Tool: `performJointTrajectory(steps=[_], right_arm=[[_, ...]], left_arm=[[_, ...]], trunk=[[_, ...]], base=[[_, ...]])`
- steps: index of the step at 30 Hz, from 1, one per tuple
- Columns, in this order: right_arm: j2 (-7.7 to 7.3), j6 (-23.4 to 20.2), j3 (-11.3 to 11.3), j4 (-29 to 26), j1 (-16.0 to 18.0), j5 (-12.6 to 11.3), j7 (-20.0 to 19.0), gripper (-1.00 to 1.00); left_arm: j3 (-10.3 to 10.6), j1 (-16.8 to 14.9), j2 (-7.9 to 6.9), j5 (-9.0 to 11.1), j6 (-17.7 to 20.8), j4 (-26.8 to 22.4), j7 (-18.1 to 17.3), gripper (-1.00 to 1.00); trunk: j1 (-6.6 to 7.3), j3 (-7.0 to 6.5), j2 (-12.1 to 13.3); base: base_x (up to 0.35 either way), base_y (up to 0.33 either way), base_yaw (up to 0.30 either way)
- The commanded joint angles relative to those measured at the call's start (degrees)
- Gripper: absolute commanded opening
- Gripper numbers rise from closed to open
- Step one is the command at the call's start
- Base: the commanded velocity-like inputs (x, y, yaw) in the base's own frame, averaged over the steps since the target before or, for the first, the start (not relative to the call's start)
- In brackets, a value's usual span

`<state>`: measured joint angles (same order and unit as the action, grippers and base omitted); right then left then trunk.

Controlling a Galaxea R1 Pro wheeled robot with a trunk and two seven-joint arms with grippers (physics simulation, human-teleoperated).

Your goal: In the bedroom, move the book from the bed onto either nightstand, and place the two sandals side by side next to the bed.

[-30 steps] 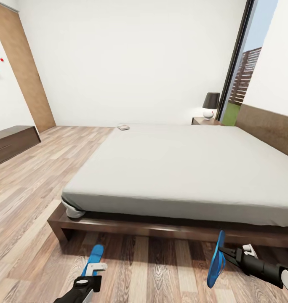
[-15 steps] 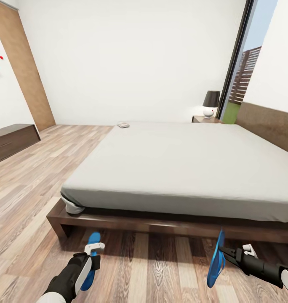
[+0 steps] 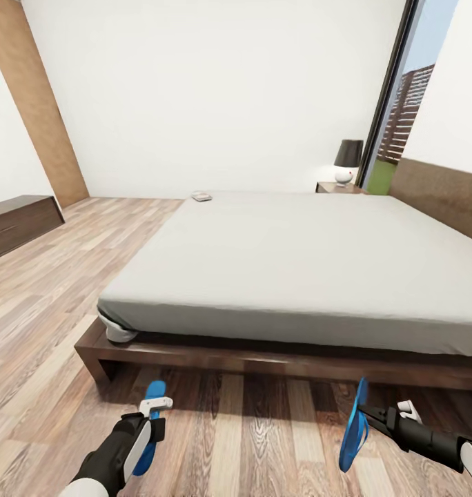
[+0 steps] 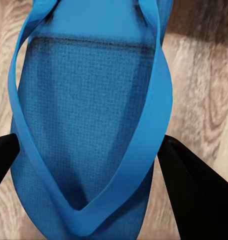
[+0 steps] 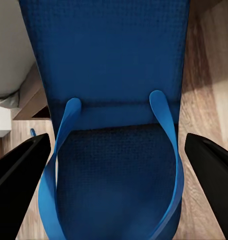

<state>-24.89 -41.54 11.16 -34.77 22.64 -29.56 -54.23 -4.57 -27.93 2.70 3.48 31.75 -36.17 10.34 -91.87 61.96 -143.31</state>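
As the head camera tilted down over the last second, each gripper stayed clamped on a bright blue flat sandal, left (image 3: 152, 414) and right (image 3: 354, 428), above wood-plank floor beside the pale grey bed (image 3: 298, 269). The wrist views showed the straps; the small paperback book (image 3: 202, 197) lay at the mattress's far corner.

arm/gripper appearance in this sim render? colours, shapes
Both arms are matte black with white shell sections. The left gripper has black jaws on a black wrist; the right gripper looks the same. In the wrist views the fingers are plain black wedges. No cables or markings visible.
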Motion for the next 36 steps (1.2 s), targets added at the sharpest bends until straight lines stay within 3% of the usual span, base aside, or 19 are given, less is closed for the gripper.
performJointTrajectory(steps=[1,36], right_arm=[[0.00,-0.4,0.1,0.0,0.0,-0.3,-0.3,-1.00],[0.02,-0.4,0.1,-0.3,0.0,-0.2,-0.3,-1.00]], left_arm=[[1.0,0.0,0.10,0.3,0.2,-0.1,0.3,-1.00],[1.5,0.0,0.03,0.5,0.2,-0.1,0.1,-1.00]], trunk=[[-0.01,0.28,0.0],[-0.91,8.03,-0.5]], base=[[0.000,0.000,0.000],[0.000,0.000,0.000]])
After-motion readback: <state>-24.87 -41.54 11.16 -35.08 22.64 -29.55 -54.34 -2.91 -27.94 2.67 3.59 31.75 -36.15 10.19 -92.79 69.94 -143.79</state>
